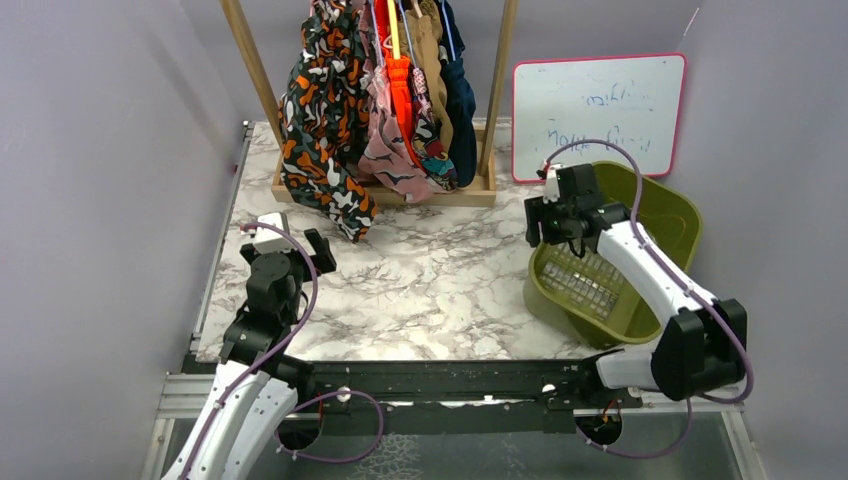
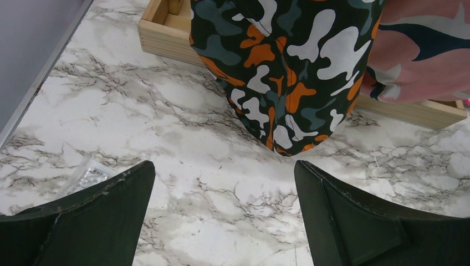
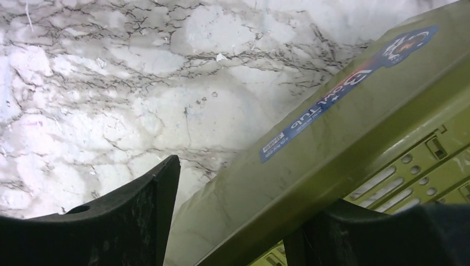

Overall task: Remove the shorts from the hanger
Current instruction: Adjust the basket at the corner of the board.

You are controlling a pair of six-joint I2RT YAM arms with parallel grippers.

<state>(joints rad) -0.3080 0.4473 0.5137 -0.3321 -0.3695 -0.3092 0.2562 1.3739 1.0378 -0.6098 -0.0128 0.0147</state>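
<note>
At eight o'clock on the white marble-patterned table (image 1: 450, 290): left gripper (image 1: 295, 245), spread to its widest, holding nothing, aimed toward twelve o'clock. Just ahead, at eleven o'clock: black-orange-white blotch-print fabric shorts (image 1: 320, 130), leftmost of the row on the tall wooden rack (image 1: 255, 70), hem drooping over the front lip of the shallow wooden base tray (image 1: 440, 195) down to the table.

Step in hand, by the look of it: right gripper shifting the green basket, left gripper waiting. For reaching that nearest pair afterwards:
- Advance straight toward twelve o'clock, lifting enough to clear the tray lip.
- Bite a thick fold well above the hem, not the thin tip, for a grip less prone to slipping.
- Take the fold from the outer left side. Close alongside to the right: pink-print shorts (image 1: 385, 150), bright orange shorts (image 1: 400, 90), multicolour-print shorts (image 1: 437, 150), tan shorts (image 1: 432, 50) and navy shorts (image 1: 460, 100), all easy to snag by mistake.
- Close fully before pulling, then draw down and back toward six o'clock, steadily.
- Hanger cut off by the upper edge of the view, manner of attachment impossible to tell, so expect resistance and avoid any jerk liable to tip the rack.

At two o'clock: pink-framed whiteboard (image 1: 600, 115), leaning upright. At four o'clock: olive-green plastic basket (image 1: 665, 215), probably the drop place. Right gripper (image 1: 552, 222) at its left rim, part-way apart, one finger outside the wall and one inside. Impossible to tell whether clamping or merely straddling.
</note>
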